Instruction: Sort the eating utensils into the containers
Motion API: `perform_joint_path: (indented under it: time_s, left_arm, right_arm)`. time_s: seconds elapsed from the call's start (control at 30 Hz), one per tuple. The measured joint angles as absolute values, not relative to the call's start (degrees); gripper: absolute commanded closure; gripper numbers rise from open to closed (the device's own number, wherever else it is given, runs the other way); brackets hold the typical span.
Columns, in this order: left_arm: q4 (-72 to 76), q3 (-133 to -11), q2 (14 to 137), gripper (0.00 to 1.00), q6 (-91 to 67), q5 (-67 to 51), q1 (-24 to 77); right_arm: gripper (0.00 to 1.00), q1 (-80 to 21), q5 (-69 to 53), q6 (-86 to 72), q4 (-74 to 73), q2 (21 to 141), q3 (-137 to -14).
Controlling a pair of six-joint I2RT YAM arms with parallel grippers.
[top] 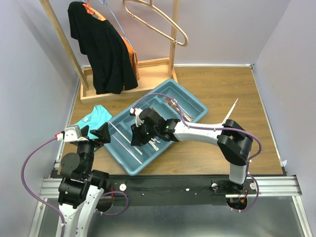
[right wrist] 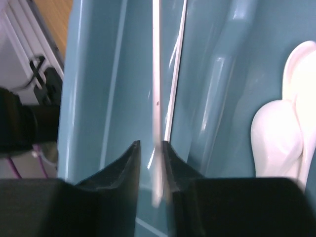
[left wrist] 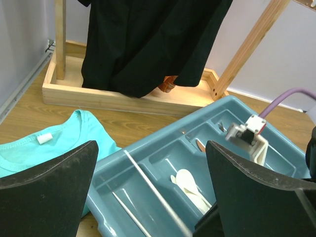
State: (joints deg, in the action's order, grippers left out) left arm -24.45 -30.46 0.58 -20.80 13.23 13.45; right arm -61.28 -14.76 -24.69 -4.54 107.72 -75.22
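The teal-blue tray of containers (top: pixel 195 102) lies slantwise mid-table. My right gripper (top: pixel 136 138) hangs low over its left compartment. In the right wrist view its jaws (right wrist: pixel 151 145) stand a little apart, and a pale chopstick (right wrist: pixel 156 98) runs between them, blurred, close to the right finger with a gap on the left. White spoons (right wrist: pixel 281 128) lie in the neighbouring compartment, and metal forks (top: pixel 174 103) in a far one. Another chopstick (top: pixel 230 111) rests on the table at the right. My left gripper (top: pixel 98 133) is wide open and empty beside the tray's left edge (left wrist: pixel 148 143).
A teal folded cloth (left wrist: pixel 59 143) lies left of the tray. Behind it a wooden rack base (left wrist: pixel 123 98) carries a hanging black garment (left wrist: pixel 148 44), with large metal hangers (top: pixel 158 24) above. Walls close in both sides.
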Motion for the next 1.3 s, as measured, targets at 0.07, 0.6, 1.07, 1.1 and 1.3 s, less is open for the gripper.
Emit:
perform_joint_path:
  time_s: [0.07, 0.6, 1.07, 1.1, 1.3]
  left_arm:
    - [-24.4, -30.5, 0.6, 0.01, -20.8, 13.2, 13.5]
    - [-24.4, -30.5, 0.6, 0.01, -20.8, 13.2, 13.5]
    - [-24.5, -30.5, 0.6, 0.01, -20.8, 13.2, 13.5]
    - [-24.4, -30.5, 0.6, 0.01, -20.8, 13.2, 13.5]
    - [-24.4, -30.5, 0.6, 0.01, -20.8, 13.2, 13.5]
  right_arm:
    - [0.53, -61.8, -15.1, -25.0, -5.8, 108.0, -75.2]
    - [0.35, -56.9, 9.1, -24.4, -17.0, 92.4, -73.3]
    - [0.35, -22.2, 21.9, -31.5, -21.4, 72.6, -52.3]
    - [0.35, -20.2, 22.3, -31.5, -21.3, 71.8, -50.9]
    - [0.37, -11.2, 22.6, -31.5, -20.7, 71.5, -45.4]
